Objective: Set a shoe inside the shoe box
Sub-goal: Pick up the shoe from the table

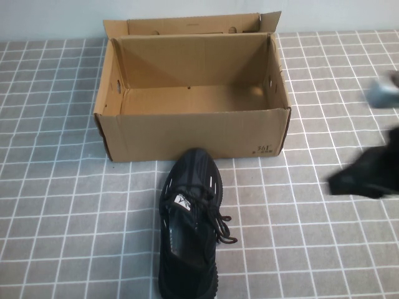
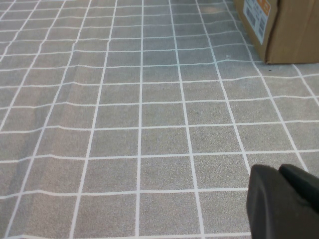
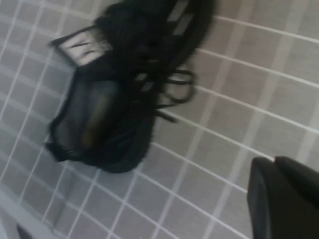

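Note:
The black knit shoe [image 1: 190,224] lies on the checked tablecloth just in front of the shoe box [image 1: 193,134], toe pointing at the box, laces and white tongue label up. The brown cardboard box stands open and empty, lid flap folded back. My right gripper [image 1: 338,182] hovers to the right of the shoe, blurred, clear of it; in the right wrist view the shoe [image 3: 119,84] lies ahead of the gripper [image 3: 274,162], whose fingers are together and empty. My left gripper [image 2: 279,172] is shut and empty above bare cloth, out of the high view.
A corner of the box with an orange and white label [image 2: 281,30] shows in the left wrist view. The grey checked cloth [image 1: 62,187] covers the table on both sides of the shoe.

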